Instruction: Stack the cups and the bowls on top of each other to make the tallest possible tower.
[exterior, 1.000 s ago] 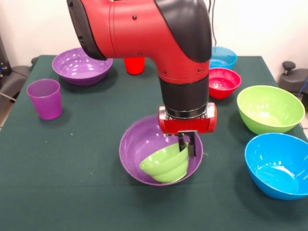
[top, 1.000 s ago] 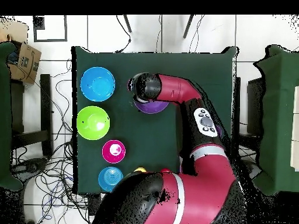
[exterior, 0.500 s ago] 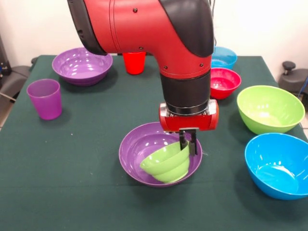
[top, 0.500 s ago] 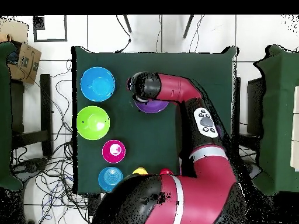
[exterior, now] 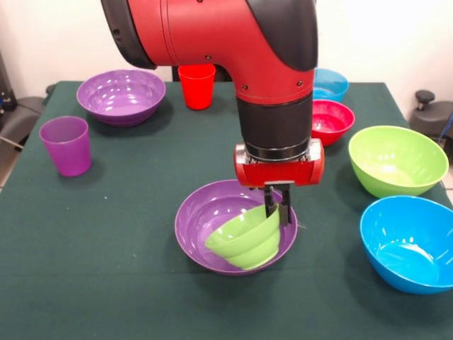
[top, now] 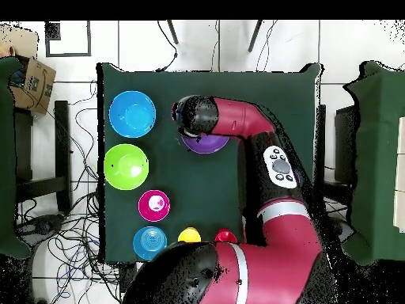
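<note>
The gripper point(exterior: 277, 211) has its jaws closed on the rim of the small green bowl point(exterior: 244, 241), which lies tilted inside a purple bowl point(exterior: 202, 219) near the middle of the bench point(exterior: 106, 234).

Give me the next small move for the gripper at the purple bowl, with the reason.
Probably open and let go: the gripper pinches the rim of the small green bowl, which lies tilted on its side inside the purple bowl, seemingly resting on it already.
</note>
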`<state>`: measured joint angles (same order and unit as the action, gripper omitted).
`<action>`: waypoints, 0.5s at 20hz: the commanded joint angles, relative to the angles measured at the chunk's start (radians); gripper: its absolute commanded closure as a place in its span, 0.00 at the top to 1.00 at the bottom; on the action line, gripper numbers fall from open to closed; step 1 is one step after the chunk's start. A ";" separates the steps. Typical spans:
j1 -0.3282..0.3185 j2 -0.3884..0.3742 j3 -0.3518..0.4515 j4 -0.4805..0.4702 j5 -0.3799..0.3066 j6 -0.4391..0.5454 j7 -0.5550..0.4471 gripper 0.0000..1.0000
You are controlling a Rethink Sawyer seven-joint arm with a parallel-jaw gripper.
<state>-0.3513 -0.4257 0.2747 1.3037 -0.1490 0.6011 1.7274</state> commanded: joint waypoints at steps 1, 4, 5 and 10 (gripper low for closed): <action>0.001 -0.021 0.037 0.070 -0.005 0.071 0.018 0.00; -0.003 0.016 0.039 0.048 -0.017 0.055 0.004 0.00; -0.004 0.023 0.038 0.050 -0.021 0.043 0.003 0.00; -0.029 0.022 0.036 0.104 -0.044 -0.006 -0.009 0.00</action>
<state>-0.3649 -0.4352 0.2752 1.3201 -0.1490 0.6009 1.7274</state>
